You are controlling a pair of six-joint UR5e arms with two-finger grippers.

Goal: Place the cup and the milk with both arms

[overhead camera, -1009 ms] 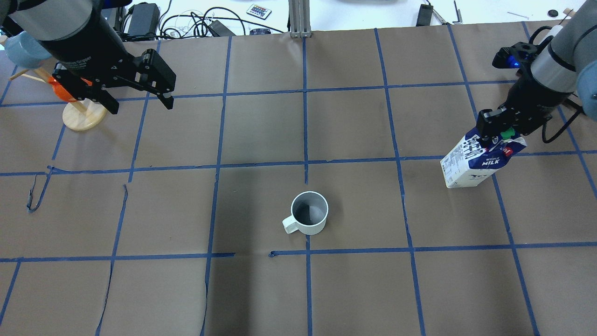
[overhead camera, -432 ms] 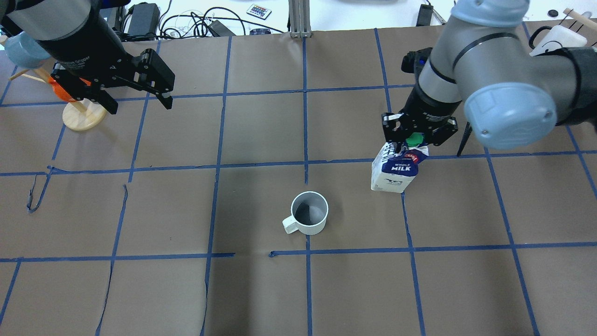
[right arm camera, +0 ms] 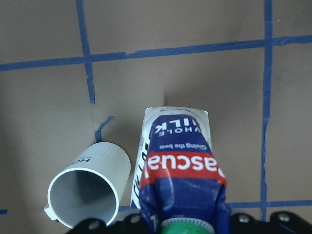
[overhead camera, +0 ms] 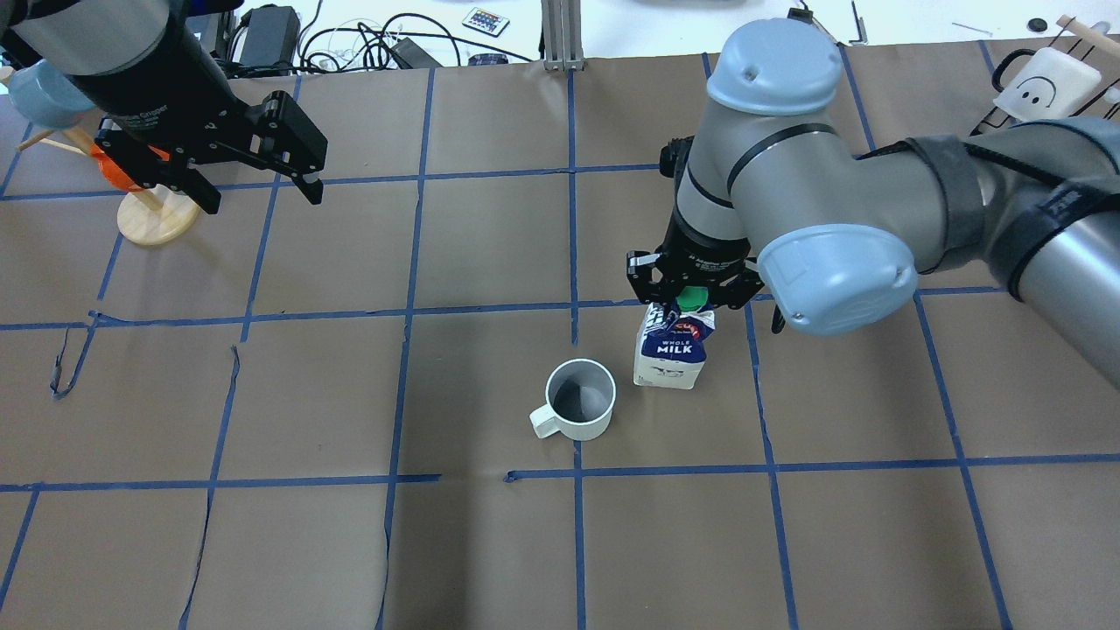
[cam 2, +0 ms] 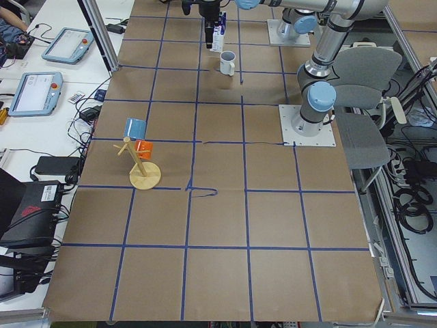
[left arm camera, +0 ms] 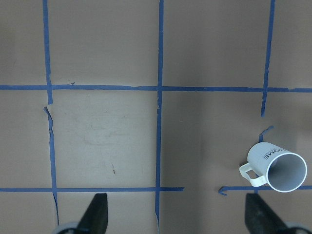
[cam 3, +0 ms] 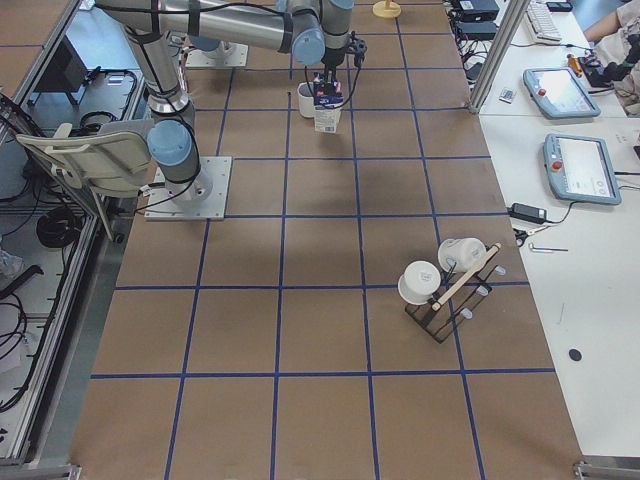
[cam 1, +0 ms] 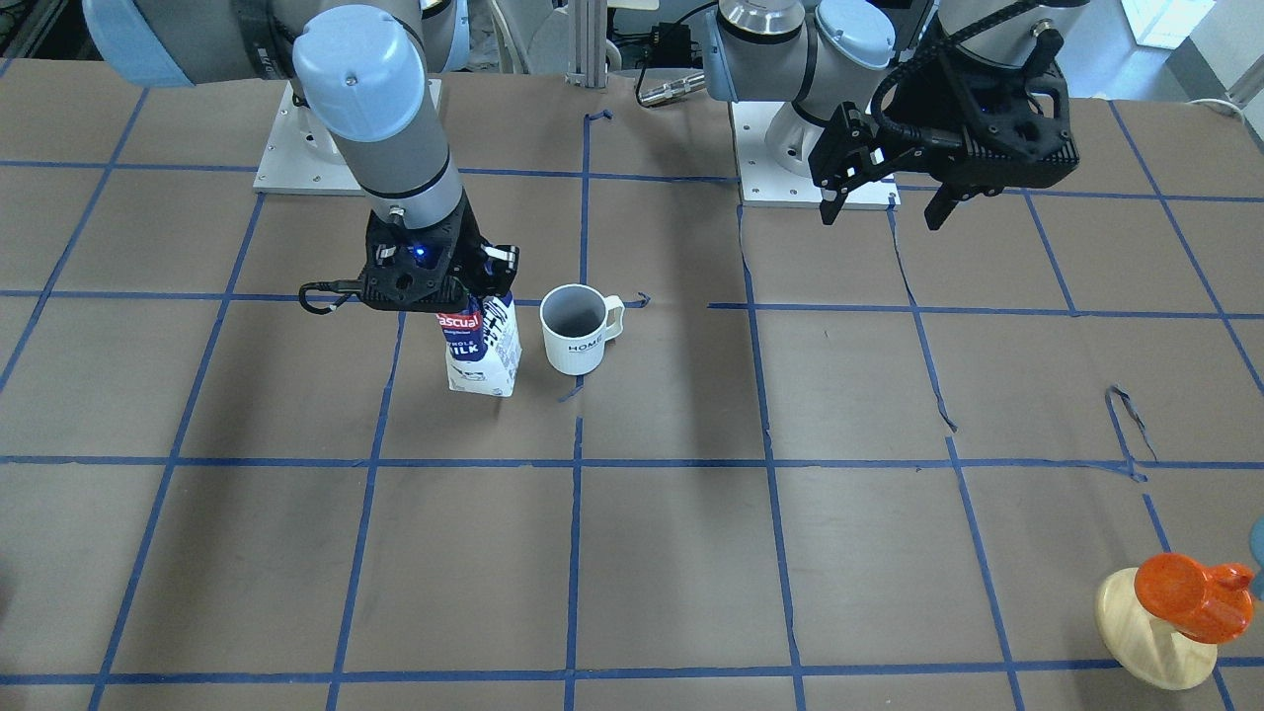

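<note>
Releasing carelessly, you could tip the milk (overhead camera: 672, 359), pinched at its top by the right gripper (overhead camera: 689, 297), onto the cup (overhead camera: 580, 400) just beside; the left gripper (overhead camera: 264, 199) gapes empty.

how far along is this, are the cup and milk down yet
Done: the cup stands upright on the table, left end effector open, away from it. In hand: right end effector shut on the milk, upright beside the cup. To do: release it and pull back.

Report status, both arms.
Right gripper shut on blue-and-white gable-top milk carton. Carton upright beside white ceramic mug, not touching. Left gripper open, empty, far from both.
</note>
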